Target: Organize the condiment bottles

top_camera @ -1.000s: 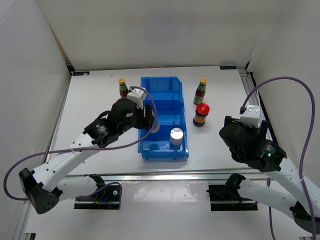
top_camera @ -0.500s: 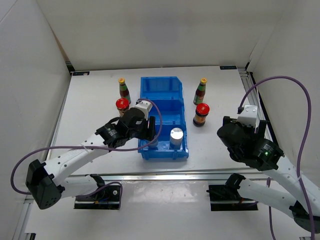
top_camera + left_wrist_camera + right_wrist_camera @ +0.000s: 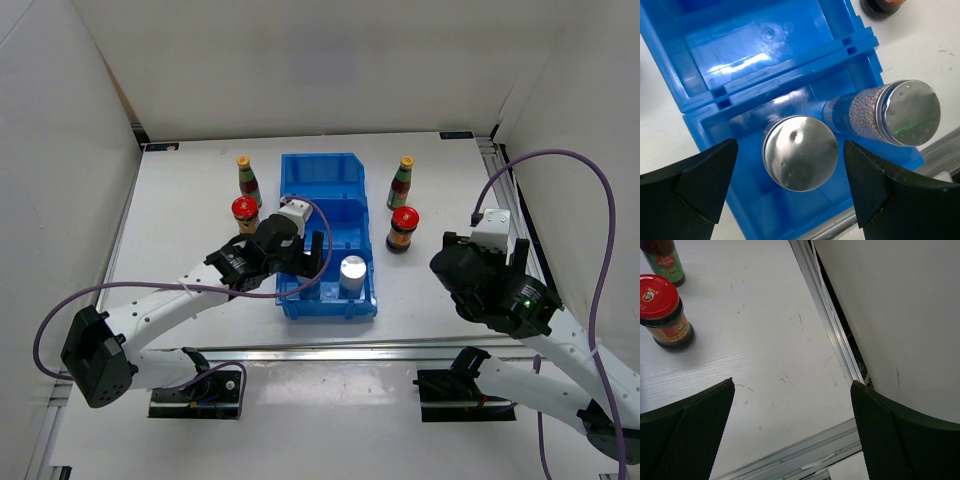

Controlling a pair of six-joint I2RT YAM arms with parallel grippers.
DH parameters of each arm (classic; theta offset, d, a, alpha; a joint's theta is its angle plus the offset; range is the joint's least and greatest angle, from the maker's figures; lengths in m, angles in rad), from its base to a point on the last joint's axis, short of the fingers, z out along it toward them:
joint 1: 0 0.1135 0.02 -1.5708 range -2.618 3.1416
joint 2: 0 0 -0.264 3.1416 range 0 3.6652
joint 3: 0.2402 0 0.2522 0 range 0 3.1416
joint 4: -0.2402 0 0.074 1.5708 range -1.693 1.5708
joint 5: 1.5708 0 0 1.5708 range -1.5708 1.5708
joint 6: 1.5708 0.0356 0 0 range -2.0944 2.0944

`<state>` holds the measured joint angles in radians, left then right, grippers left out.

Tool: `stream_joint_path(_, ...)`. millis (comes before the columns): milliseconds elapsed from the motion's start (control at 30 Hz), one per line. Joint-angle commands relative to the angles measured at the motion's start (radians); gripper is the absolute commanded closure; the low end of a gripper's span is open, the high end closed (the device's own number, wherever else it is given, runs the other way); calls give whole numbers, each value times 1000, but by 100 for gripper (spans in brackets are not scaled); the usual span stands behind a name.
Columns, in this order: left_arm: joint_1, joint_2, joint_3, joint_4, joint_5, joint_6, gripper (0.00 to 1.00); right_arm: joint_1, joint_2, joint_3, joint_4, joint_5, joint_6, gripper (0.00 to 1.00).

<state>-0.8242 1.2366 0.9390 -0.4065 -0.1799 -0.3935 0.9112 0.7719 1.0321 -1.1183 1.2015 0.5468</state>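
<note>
Left gripper [image 3: 790, 145]: spread wide and holding nothing, with both fingers standing clear of what is between them.
First shaker [image 3: 800, 152]: upright, directly below this gripper and between its fingers, in the near compartment of the blue bin [image 3: 705, 70].
Second shaker [image 3: 890, 112]: in the same compartment, just past the gripper's right finger; whether the two shakers touch cannot be told.
Right gripper [image 3: 792, 385]: open and empty above the table [image 3: 790, 315].
Right jar [image 3: 662, 310]: on the table, ahead and to the left of the right gripper, with the right sauce bottle [image 3: 662, 260] just beyond it.
Left jar [image 3: 243, 210] and left sauce bottle [image 3: 245, 175]: on the table outside the bin, off the left gripper's left side.
Done: both shakers appear to be binned together.
Left: four bottles are outside the bin. The middle and far compartments hold nothing and probably take one pair each.
</note>
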Motion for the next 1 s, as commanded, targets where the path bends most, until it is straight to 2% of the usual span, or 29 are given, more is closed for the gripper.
stream_joint_path(0, -4, -11, 17, 40, -32, 8, 1, -2, 9, 0, 26, 23, 16, 0)
stream_joint_path(133, -4, -48, 44, 31, -76, 39, 1, -2, 30, 9, 26, 23, 16, 0)
stream_joint_path(267, -4, -152, 83, 8, -240, 167, 1, -2, 59, 69, 26, -29, -13, 0)
stream_joint_path(367, 36, -228, 83, 8, -334, 234, 1, -2, 116, 178, 37, -86, -53, 0)
stream_joint_path(433, 91, -282, 26, 23, -387, 257, 1, -2, 158, 209, 105, -126, -135, 0)
stream_joint_path(467, 112, -314, -3, 40, -401, 266, 1, -12, 174, 209, 232, -175, -288, 0)
stream_joint_path(500, 158, -384, -67, 57, -402, 275, 1, -38, 225, 245, 256, -272, -316, 0)
stream_joint_path(600, 235, -494, -158, 97, -392, 298, 1, -144, 377, 322, 265, -373, -337, 0)
stream_joint_path(667, 250, -526, -225, 97, -403, 309, 1, -236, 450, 387, 265, -506, -326, 0)
stream_joint_path(733, 263, -571, -267, 103, -431, 311, 1, -322, 478, 408, 290, -658, -315, 0)
stream_joint_path(767, 263, -583, -267, 115, -431, 321, 1, -413, 503, 420, 310, -810, -315, 0)
stream_joint_path(867, 263, -594, -318, 213, -422, 355, 1, -562, 573, 454, 310, -995, -303, 0)
stream_joint_path(967, 263, -539, -295, 213, -421, 355, 1, -627, 639, 494, 321, -1126, -303, 0)
